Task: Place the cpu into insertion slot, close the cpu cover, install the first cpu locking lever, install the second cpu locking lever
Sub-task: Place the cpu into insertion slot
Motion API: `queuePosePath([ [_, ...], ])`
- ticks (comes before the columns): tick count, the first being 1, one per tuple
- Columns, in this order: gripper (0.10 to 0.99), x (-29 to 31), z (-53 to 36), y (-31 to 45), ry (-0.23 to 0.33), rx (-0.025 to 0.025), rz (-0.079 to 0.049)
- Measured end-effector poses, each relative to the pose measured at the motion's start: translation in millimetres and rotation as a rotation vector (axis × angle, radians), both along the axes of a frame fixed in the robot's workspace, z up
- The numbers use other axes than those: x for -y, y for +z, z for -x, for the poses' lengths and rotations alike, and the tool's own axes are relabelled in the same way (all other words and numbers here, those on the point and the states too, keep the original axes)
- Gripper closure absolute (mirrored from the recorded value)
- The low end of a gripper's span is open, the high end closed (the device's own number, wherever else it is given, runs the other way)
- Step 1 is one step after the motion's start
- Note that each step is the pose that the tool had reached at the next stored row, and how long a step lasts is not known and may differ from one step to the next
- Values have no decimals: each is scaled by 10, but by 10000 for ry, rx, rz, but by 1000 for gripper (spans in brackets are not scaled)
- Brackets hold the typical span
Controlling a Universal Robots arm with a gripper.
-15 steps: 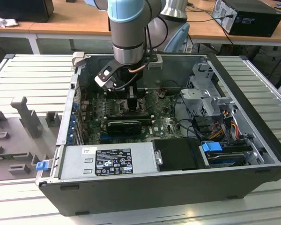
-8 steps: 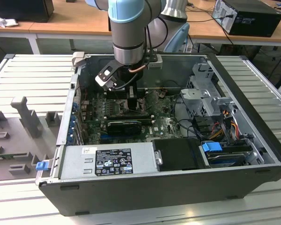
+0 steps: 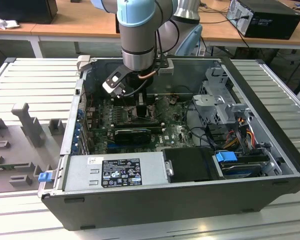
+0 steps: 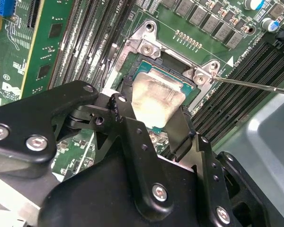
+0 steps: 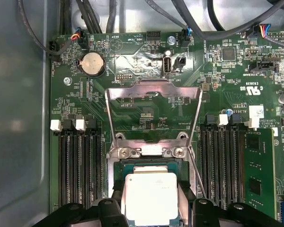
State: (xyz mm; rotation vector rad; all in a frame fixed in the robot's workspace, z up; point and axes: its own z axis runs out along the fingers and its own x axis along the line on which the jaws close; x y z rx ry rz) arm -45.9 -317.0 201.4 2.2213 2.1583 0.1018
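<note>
The fingers (image 4: 180, 130) pinch the cpu (image 4: 156, 99) in the insertion slot (image 4: 144, 71); the cpu cover (image 5: 154, 92) stands open.

In the exterior view the arm (image 3: 137, 35) reaches down into the open computer case (image 3: 270, 165) on the tabletop (image 3: 20, 80), and the fingers (image 3: 141, 106) are low over the green board (image 3: 175, 132). In the second wrist view the two black fingers press on opposite edges of the pale cpu, which lies within the slot's rim; a thin locking lever (image 4: 255, 86) runs just beyond the fingers. In the first wrist view the cpu (image 5: 149, 194) sits between the fingers (image 5: 117, 201), the cpu cover is raised just beyond them, and memory slots (image 5: 80, 161) lie on both sides.
</note>
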Motion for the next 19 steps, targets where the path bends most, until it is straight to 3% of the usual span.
queuePosePath([
  [19,557,11,0,-5,-178,-1,-3],
])
